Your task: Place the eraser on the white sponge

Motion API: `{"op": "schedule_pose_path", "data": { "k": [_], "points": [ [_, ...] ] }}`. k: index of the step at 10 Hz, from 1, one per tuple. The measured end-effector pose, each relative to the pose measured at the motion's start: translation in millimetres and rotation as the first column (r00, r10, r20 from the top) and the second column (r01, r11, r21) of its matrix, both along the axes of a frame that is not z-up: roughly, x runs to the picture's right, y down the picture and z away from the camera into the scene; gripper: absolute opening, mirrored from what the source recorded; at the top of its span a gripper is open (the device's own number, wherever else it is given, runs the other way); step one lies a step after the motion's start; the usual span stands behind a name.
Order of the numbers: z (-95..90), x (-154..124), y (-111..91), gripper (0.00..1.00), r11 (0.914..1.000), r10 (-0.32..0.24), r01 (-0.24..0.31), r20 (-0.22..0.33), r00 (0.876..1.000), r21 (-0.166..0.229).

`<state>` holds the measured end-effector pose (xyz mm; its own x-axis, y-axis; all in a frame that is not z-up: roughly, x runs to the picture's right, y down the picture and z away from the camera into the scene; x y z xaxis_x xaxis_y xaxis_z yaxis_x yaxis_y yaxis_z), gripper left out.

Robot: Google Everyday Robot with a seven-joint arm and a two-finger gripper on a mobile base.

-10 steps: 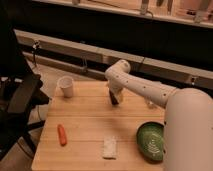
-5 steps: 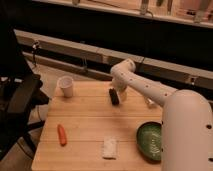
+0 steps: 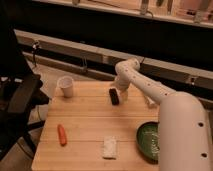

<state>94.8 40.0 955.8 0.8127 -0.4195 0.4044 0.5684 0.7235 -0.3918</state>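
Observation:
The eraser (image 3: 114, 96), a small black bar, lies on the wooden table (image 3: 85, 117) toward its far middle. My gripper (image 3: 123, 93) hangs down from the white arm right beside the eraser's right side, low over the table. Whether it touches the eraser cannot be told. The white sponge (image 3: 109, 147), a flat speckled pad, lies near the table's front edge, well in front of the eraser and the gripper.
A white cup (image 3: 65, 86) stands at the far left of the table. An orange carrot (image 3: 62, 134) lies at the front left. A green bowl (image 3: 149, 140) sits at the front right beside my arm's body. A dark chair (image 3: 20, 100) stands left of the table.
My arm has shifted a little to the right. The eraser still shows beside the gripper on the left.

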Motion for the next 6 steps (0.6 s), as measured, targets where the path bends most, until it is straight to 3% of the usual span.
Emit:
{"op": "schedule_pose_path", "data": {
  "k": [6],
  "points": [
    [12.6,-22.3,20.0,0.8,0.9924,-0.104,0.105,0.018,0.994,-0.064]
  ]
}}
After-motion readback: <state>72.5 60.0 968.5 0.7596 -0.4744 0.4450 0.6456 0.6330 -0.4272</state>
